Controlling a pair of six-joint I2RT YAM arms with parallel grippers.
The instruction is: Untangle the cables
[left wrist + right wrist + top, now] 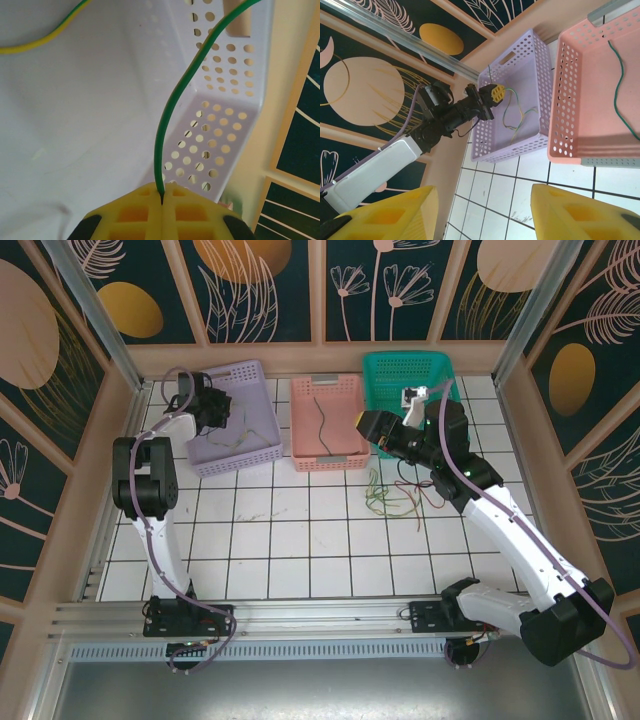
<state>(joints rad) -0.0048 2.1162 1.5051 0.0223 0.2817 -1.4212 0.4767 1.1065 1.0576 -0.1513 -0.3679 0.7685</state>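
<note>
My left gripper (162, 192) is shut on a green cable (167, 115) that rises from its pads inside the lilac basket (220, 130). A yellow-green cable (45, 39) lies on that basket's floor. From above, the left gripper (212, 410) sits low in the lilac basket (255, 375). A loose tangle of greenish and dark cables (390, 492) lies on the tiles in front of the teal basket. One dark green cable (322, 425) lies in the pink basket (300, 440). My right gripper (485, 210) hangs open above the tiles, nothing between its fingers, near the pink basket's right edge (362, 426).
A teal basket (385, 365) stands at the back right. The three baskets stand in a row along the back wall. Wooden side walls close in the tiled table. White tiles stretch in front of the baskets toward the arm bases.
</note>
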